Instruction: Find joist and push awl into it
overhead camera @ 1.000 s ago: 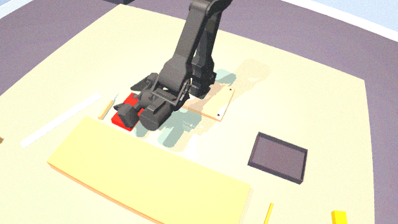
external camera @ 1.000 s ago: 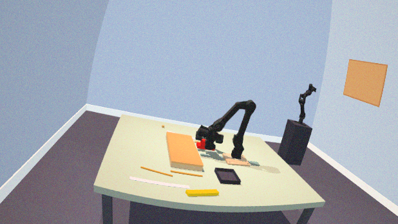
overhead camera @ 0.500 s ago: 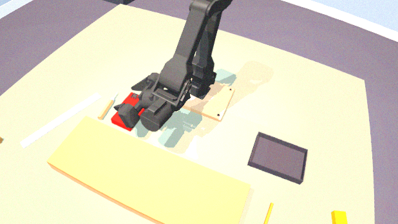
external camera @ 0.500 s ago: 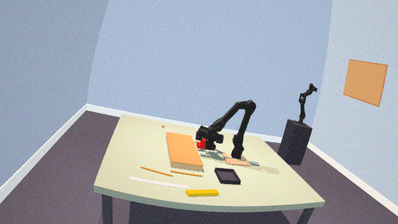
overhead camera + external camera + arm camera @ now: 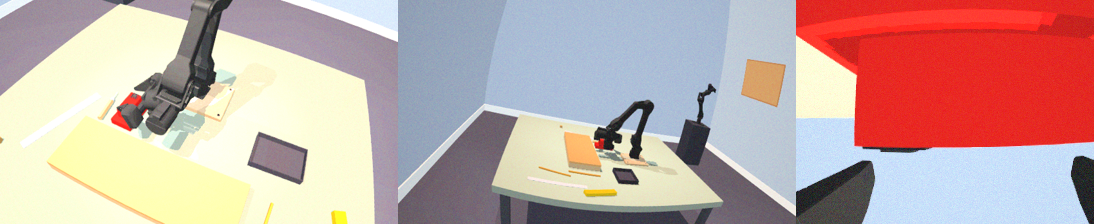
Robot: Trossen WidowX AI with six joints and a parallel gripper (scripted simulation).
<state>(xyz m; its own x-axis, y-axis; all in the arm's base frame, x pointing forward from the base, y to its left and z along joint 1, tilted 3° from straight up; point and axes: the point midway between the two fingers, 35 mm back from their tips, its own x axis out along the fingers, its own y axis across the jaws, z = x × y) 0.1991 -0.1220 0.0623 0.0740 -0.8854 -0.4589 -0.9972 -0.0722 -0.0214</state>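
Note:
The red stud finder (image 5: 120, 123) (image 5: 599, 145) (image 5: 971, 90) is on the table between the panel and the arm, partly hidden by the gripper. My gripper (image 5: 973, 162) is wide open and empty; in the wrist view its fingertips stand apart just below the stud finder's lower edge. The awl (image 5: 106, 110) lies left of the stud finder, with its orange handle toward the panel and its thin tip pointing away. The floor panel (image 5: 148, 170) (image 5: 581, 149) is a thick, flat slab; no joist shows. The dark tray (image 5: 278, 158) (image 5: 625, 176) is empty.
A white strip (image 5: 61, 120) lies beyond the awl. The arm's base plate (image 5: 222, 104) is bolted to the table. Thin orange sticks (image 5: 554, 171) (image 5: 585, 174), another white strip (image 5: 557, 183) and a yellow block (image 5: 600, 192) lie beyond the panel's end and the tray.

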